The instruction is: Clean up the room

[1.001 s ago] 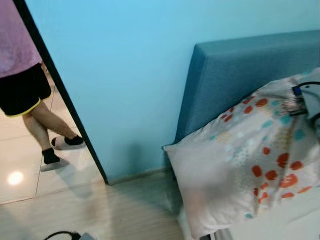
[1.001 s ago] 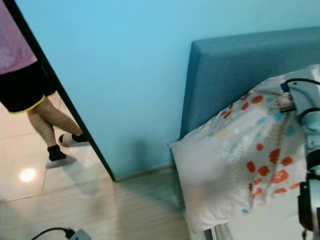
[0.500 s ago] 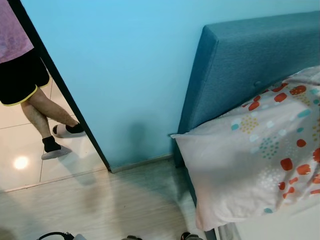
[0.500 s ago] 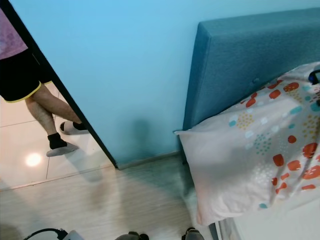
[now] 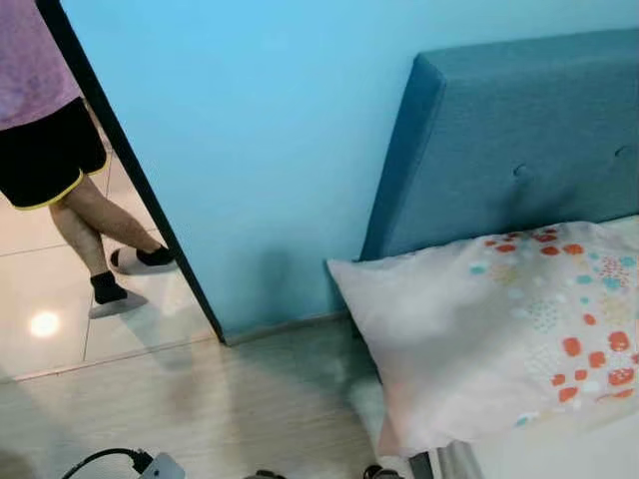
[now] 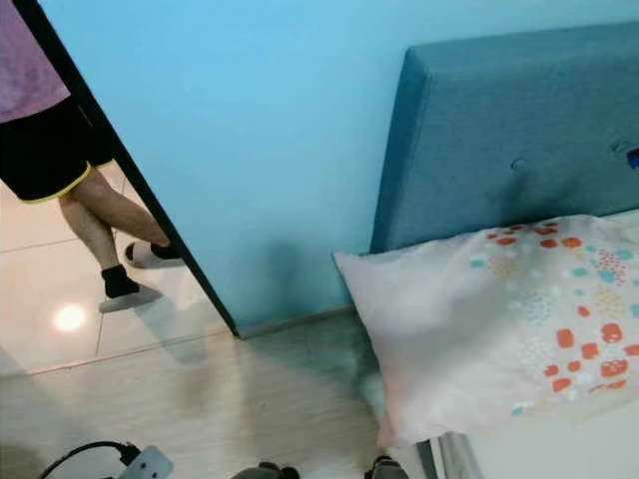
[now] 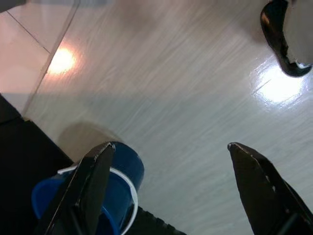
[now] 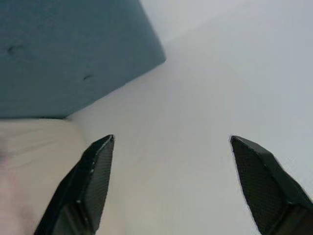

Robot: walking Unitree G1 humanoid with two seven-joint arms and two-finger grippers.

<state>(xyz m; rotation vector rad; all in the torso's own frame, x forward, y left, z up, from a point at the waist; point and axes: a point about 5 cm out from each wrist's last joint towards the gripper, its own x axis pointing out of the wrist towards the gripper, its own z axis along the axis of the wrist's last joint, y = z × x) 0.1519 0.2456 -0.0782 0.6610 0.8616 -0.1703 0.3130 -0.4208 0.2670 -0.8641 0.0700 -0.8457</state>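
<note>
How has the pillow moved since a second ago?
Yes. The pillow has dropped from leaning high against the headboard to lying flat at its base, with more headboard showing above it.

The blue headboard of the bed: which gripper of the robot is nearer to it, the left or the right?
Right. The right gripper, open, hangs over the white mattress just beside the headboard. The left gripper, open, hangs over the wooden floor by a blue bucket.

Patterned pillow (image 6: 509, 319) against blue headboard (image 6: 519, 140); person's legs (image 6: 105, 225) in doorway.
</note>
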